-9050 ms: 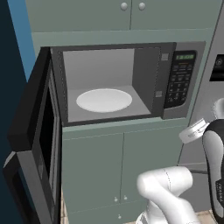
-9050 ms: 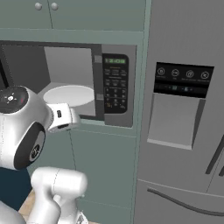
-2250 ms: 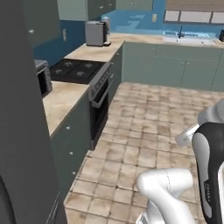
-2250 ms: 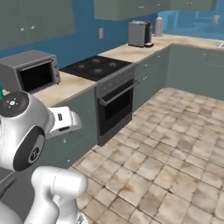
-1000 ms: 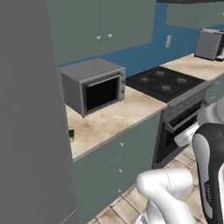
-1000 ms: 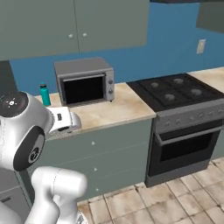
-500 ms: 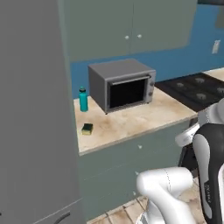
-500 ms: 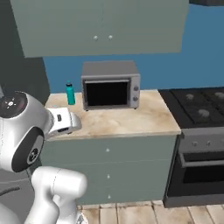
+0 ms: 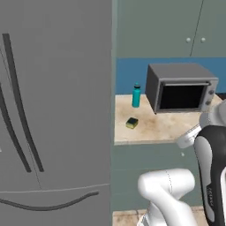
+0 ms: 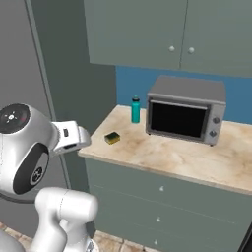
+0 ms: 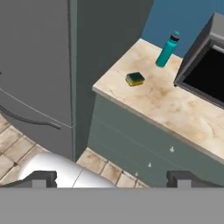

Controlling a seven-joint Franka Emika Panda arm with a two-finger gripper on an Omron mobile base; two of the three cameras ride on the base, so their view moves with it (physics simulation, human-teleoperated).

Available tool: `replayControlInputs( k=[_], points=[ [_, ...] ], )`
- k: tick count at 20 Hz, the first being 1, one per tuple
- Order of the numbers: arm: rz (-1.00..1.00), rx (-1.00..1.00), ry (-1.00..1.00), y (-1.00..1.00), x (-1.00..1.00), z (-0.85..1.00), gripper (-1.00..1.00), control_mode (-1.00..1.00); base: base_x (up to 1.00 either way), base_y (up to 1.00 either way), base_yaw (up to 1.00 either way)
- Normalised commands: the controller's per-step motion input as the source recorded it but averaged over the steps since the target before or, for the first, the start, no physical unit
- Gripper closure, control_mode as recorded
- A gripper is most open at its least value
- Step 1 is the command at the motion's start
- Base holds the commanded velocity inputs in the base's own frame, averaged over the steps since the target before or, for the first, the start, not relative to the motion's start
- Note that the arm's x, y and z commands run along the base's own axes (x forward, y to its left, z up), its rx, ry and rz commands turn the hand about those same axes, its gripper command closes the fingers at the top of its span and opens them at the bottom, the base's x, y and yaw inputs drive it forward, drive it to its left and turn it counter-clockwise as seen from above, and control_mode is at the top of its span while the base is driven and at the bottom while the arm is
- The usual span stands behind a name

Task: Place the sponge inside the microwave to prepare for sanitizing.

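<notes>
Sponge (image 11: 135, 79) lies flat on the beige counter (image 11: 175, 107), up and a little right of the midline between the pincer's two tips in the hand view, well apart from them and untouched. The pincer (image 11: 111, 177) stands wide, its dark tips far apart at the bottom of that view, and it holds nothing.

Going left to right as the pincer looks: far to its left rises the grey fridge (image 11: 35, 57). Ahead comes the sponge, near the counter's front corner. Beyond it and to the right stands the teal bottle (image 11: 167, 49), apart from the sponge. Furthest right is the small grey countertop oven (image 11: 205, 65) with its dark window, which I judge is not the oven the task means.

The step in hand looks like the approach to pick up the sponge; the task is barely begun. To do it well, the hand should probably travel forward and up over the counter edge, then come down from above with the tips straddling the sponge's short sides. The block is low and likely soft, so a descent close to the counter and a gentle squeeze would suit. Keeping to the near side avoids knocking the bottle.
</notes>
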Motion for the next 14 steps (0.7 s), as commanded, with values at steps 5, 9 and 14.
replayControlInputs(
  k=[5,9,14],
  points=[
    [0.0,0.0,0.0,0.0,0.0,0.0,-1.0,1.0,0.2,-0.57,0.11],
    [0.0,0.0,0.0,0.0,0.0,0.0,-1.0,1.0,0.09,-0.64,0.0],
    [0.0,0.0,0.0,0.0,0.0,0.0,-1.0,1.0,0.31,-0.32,-0.01]
  ],
)
